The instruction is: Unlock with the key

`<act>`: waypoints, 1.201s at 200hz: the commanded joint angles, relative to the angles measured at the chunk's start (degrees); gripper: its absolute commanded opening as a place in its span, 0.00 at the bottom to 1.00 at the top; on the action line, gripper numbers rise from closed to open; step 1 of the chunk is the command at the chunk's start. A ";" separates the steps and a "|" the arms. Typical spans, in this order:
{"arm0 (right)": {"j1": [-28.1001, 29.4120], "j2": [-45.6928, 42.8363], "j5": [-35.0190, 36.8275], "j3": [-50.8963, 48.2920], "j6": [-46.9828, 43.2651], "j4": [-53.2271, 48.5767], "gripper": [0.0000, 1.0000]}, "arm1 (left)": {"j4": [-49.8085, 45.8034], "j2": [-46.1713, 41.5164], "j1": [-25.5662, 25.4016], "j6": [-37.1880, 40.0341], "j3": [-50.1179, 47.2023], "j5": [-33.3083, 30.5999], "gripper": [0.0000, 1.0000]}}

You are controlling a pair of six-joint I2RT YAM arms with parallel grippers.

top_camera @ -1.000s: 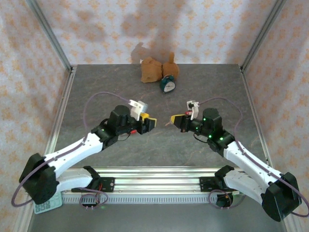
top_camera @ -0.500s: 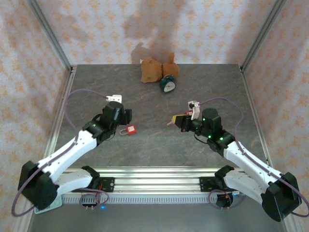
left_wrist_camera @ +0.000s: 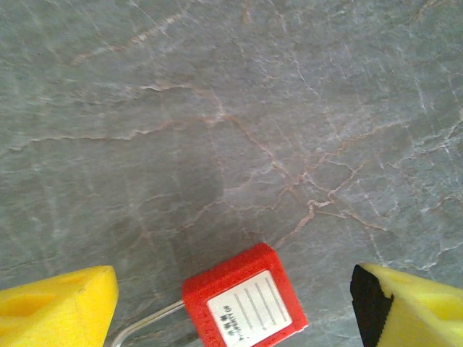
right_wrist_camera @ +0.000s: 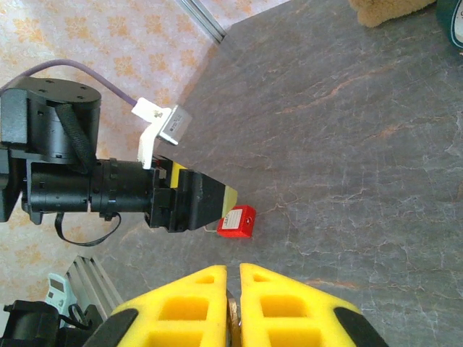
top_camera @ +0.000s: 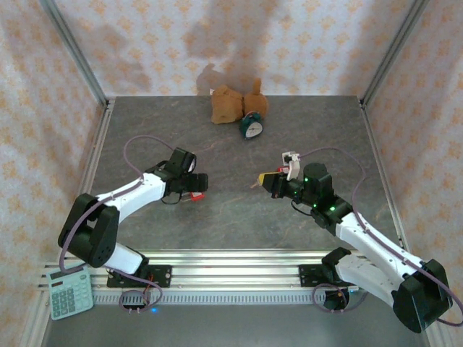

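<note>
Table: carrying the padlock near the left arm.
Left gripper: hanging spread wide, straddling the padlock, grasping nothing.
Right gripper: pinching the key, well apart from the padlock.
Padlock: lying flat, with the left wrist view revealing its white label.
Key: peeking out as a sliver in the right wrist view.

Soft, even light fills the enclosure from above, and blurred grey shadows blotch the back wall. In the left wrist view the counter looks matte, its veining crisp, with one faint shadow patch mid-frame.
</note>
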 commanded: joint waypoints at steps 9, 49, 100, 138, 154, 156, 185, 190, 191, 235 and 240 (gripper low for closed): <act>0.19 -1.17 -0.26 -0.70 0.19 2.32 0.10 | 2.66 1.93 0.18 -1.83 -0.94 4.79 0.84; 0.20 -1.08 -0.43 -0.79 0.00 2.38 0.10 | 1.94 2.58 0.02 -2.90 -2.34 5.47 0.80; 0.19 -1.37 -0.61 -0.88 0.01 2.30 0.10 | 0.41 -0.52 -2.29 -5.55 -5.31 5.22 0.77; 0.19 -1.27 -0.56 -0.70 -0.01 2.23 0.10 | -2.32 -4.41 -5.81 -7.18 -5.67 3.41 0.75; 0.19 -1.25 -0.69 -0.70 0.03 2.28 0.10 | -3.79 -5.85 -6.98 -7.54 -5.13 2.02 0.75; 0.19 -1.25 -0.69 -0.70 0.07 2.32 0.10 | -3.91 -5.99 -7.06 -7.57 -5.08 1.93 0.75; 0.19 -1.37 -0.66 -0.79 0.11 2.32 0.10 | -8.46 -7.23 -7.30 -5.50 -2.63 -3.37 0.74; 0.24 -1.34 -0.69 -0.80 0.08 2.29 0.10 | -9.54 -6.98 -7.36 -4.74 -2.09 -4.78 0.74; 0.21 -1.34 -0.65 -0.79 0.08 2.27 0.10 | -9.75 -6.89 -7.33 -4.49 -1.93 -5.09 0.74; 0.19 -1.54 -0.65 -0.87 0.29 2.17 0.10 | -15.68 2.10 -7.33 1.43 4.96 -11.69 0.74; 0.19 -1.61 -0.60 -0.88 0.26 2.18 0.10 | -15.46 3.35 -7.30 1.75 5.19 -12.03 0.74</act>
